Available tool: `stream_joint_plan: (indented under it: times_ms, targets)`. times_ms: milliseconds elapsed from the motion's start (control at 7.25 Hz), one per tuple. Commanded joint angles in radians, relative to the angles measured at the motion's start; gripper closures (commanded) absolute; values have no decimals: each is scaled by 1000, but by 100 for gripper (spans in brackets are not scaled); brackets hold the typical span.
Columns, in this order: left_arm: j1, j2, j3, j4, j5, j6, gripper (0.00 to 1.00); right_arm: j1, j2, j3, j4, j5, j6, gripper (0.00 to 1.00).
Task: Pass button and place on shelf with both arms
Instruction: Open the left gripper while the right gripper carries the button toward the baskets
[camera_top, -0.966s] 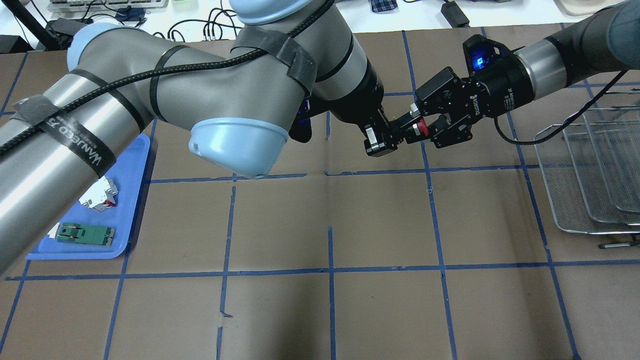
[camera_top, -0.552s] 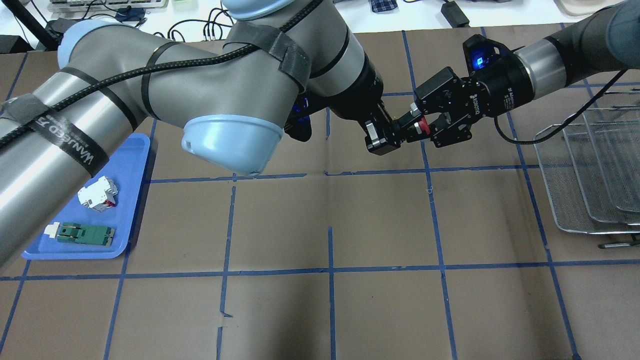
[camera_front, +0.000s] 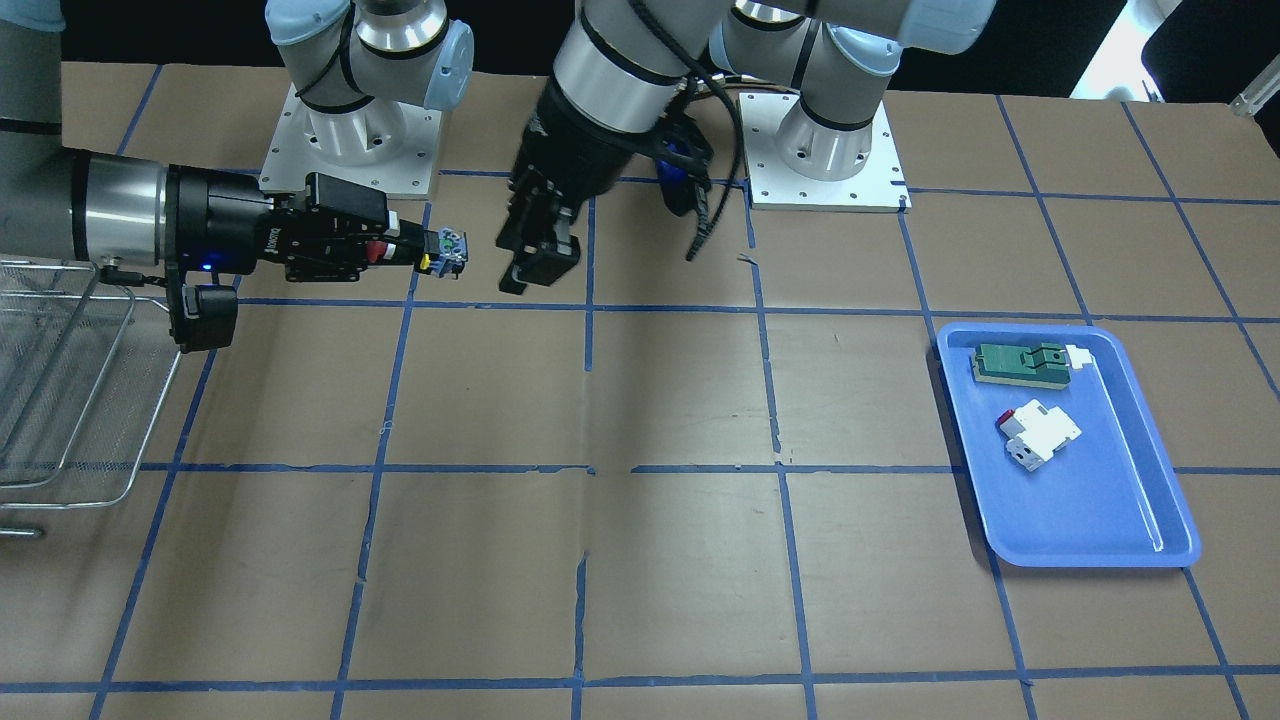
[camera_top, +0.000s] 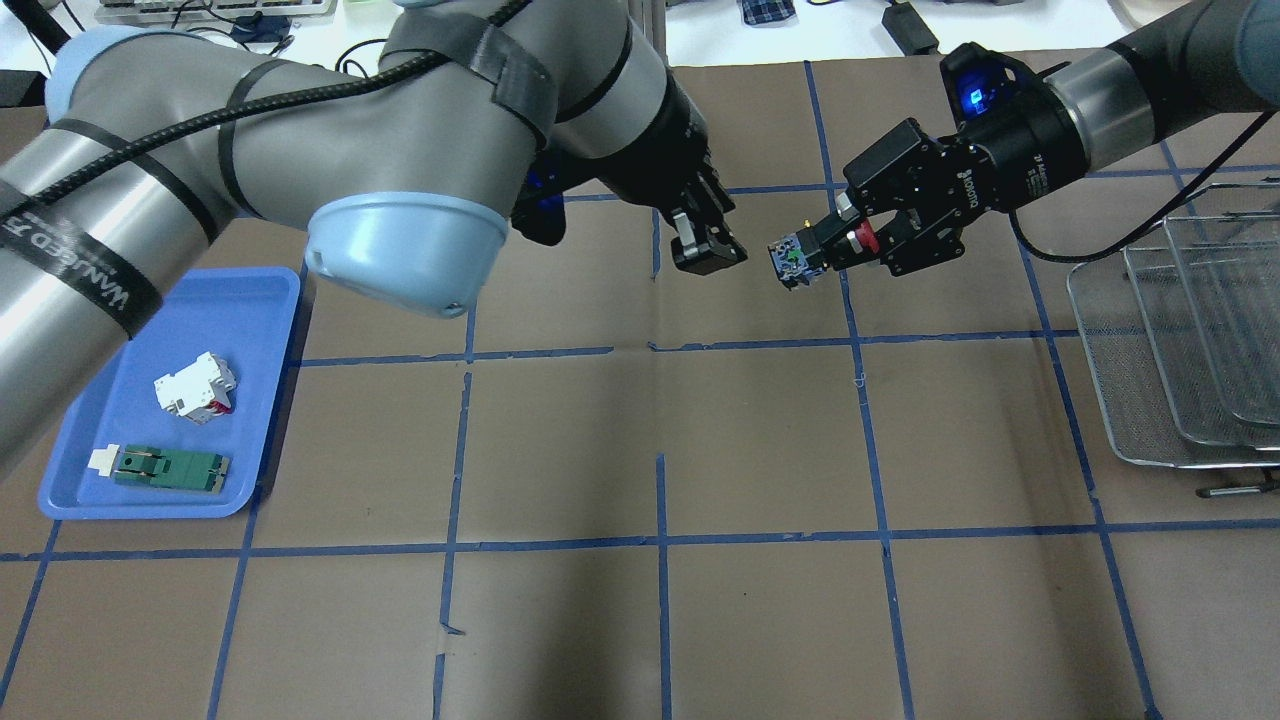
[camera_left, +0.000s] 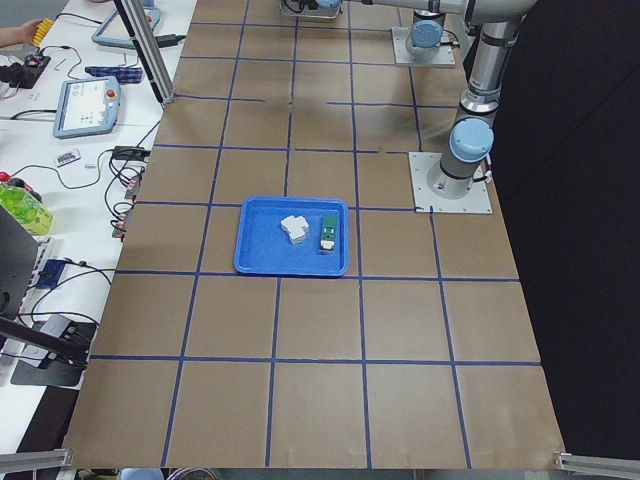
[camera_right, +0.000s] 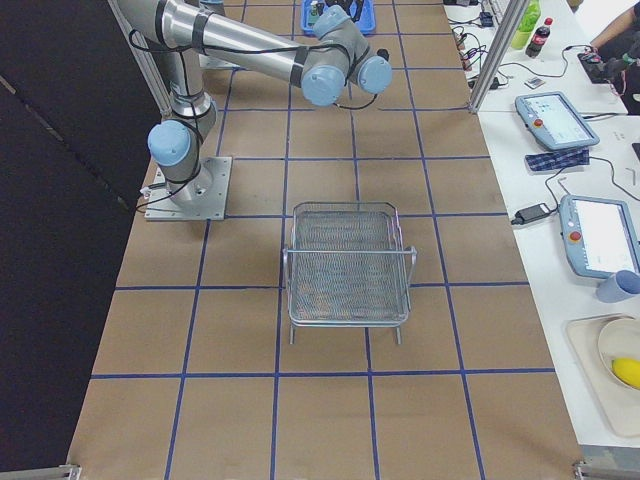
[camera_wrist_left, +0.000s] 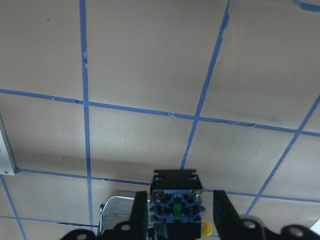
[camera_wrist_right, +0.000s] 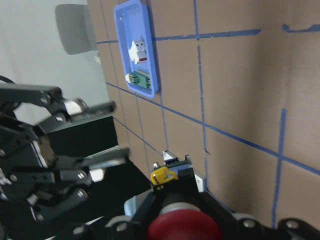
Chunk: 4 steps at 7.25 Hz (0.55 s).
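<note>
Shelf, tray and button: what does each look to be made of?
Shelf: looks like metal, silvery see-through wire mesh in a bent-wire frame.
Tray: probably moulded plastic, even glossy blue, rounded rim.
Button: likely plastic, red cap with a dull sheen, blue and black body.

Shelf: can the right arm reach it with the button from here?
Probably yes. The right gripper holds the button, the left gripper is open and apart from it, and the shelf stands on the right arm's side, nothing showing between.
</note>
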Motion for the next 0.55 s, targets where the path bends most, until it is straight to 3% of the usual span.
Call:
stream_joint_plan:
  times_ms: [0,138,276,414]
  targets:
    - [151,4,-6,-36,71,451,46,-5,0,-32,-291,-335,74,82]
    - [228,15,-3,-135,100,660,47,-8,-10,-32,-429,-517,75,82]
    - [281,36,5,-156,169,841,45,-22,-15,-34,-536,-729,79,82]
    - [317,62,1,-185,212,1054,35,-83,-15,-29,-582,-834,70,81]
